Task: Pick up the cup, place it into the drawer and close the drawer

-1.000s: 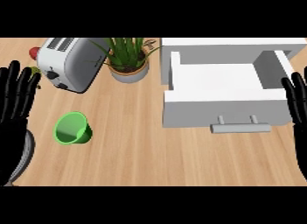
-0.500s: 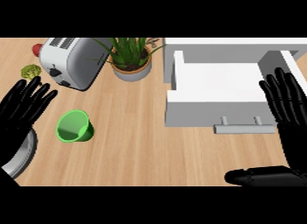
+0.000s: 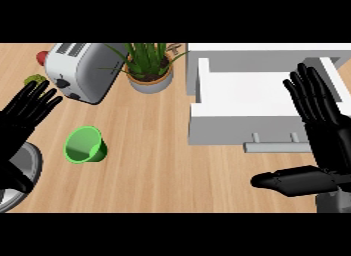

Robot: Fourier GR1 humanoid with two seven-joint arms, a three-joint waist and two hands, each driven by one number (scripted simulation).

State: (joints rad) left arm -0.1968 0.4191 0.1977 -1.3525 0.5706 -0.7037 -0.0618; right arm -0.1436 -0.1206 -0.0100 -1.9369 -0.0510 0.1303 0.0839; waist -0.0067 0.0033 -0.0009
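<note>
- Here is the small green plastic cup (image 3: 85, 145), tipped on its side on the pale wooden counter (image 3: 170, 165), its mouth facing toward the lower left; it lies well apart from the drawer, to that drawer's left.
- It looks light and stiff, with smooth walls that may be a touch slippery, and lying down like that it could roll when nudged.
- My call on the grasp: close fingers and thumb round the body from above, across the side walls just behind the rim, so it cannot spin away.
- The left hand (image 3: 19, 125) is just beside the cup, to its left, fingers straight and spread, holding nothing.
- The right hand (image 3: 327, 135) is over the drawer's front right corner, fingers straight and pointing up, thumb stretched out to the left above the bare counter; it too is empty.
- The white box-shaped drawer (image 3: 263, 122) stands pulled open, nothing visible inside, with a grey bar handle (image 3: 277, 147) at its front.
- The count: one cup, one drawer, one handle, two hands.
- Also one silver toaster (image 3: 83, 71), one potted green plant (image 3: 148, 62), one red round thing (image 3: 43, 56) behind the toaster, and one small yellow-green lump (image 3: 35, 79) beside it, too small to identify.
- A grey rounded object (image 3: 24, 170) peeks out by the left forearm; I cannot tell what it is.
</note>
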